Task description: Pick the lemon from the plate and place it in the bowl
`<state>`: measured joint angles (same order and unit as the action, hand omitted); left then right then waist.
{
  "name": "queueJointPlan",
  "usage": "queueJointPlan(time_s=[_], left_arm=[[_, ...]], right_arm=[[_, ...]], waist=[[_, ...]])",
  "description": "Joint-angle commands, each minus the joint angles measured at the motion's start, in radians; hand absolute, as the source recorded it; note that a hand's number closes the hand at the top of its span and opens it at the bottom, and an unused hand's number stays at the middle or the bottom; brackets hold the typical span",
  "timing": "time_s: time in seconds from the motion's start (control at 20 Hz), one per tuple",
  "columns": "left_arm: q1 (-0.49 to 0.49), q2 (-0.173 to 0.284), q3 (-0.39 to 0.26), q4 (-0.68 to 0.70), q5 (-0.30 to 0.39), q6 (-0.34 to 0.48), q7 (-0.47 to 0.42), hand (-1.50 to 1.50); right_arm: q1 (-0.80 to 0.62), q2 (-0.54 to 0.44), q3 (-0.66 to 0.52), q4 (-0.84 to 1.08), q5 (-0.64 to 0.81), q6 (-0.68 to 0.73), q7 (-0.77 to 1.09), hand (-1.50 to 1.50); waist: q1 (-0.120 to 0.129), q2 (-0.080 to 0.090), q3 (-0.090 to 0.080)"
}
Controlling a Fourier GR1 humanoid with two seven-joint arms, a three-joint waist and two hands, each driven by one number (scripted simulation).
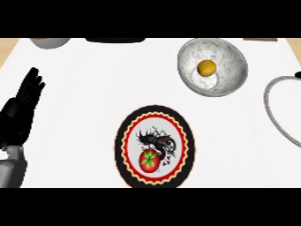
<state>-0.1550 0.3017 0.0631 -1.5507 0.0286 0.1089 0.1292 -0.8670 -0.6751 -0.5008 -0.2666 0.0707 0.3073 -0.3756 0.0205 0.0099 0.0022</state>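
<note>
Sitting in the marble bowl (234, 84) at upper right, w/ plate (128, 141) nearby: your lemon (207, 67). Left hand (19, 112) rests at left edge, fingers straight & apart; right hand barely in shot

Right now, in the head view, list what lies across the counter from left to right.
Left hand → plate with a tomato on it → marble bowl holding the lemon → grey ring at the right edge.

Only 1 view, from the robot's head, looks steeply down on the white counter (81, 88), fairly close, its far edge at the frame's top and the near edge toward the bottom.
</note>
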Motion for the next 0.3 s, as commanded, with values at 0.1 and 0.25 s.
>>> queueJointPlan(time_s=[0.1, 0.25], left_arm=[[-0.025, -0.014, 0.004, 0.014, -0.01, 0.0, 0.005, 0.0], [-0.008, -0.023, -0.006, -0.016, -0.017, 0.001, 0.029, 0.0]], right_arm=[[0.058, -0.075, -0.032, 0.031, -0.043, 0.163, -0.077, -1.5], [0.035, -0.085, -0.045, 0.024, -0.069, 0.203, -0.065, -1.5]], waist=[[0.004, 0.001, 0.0], [0.003, -0.002, 0.0]])
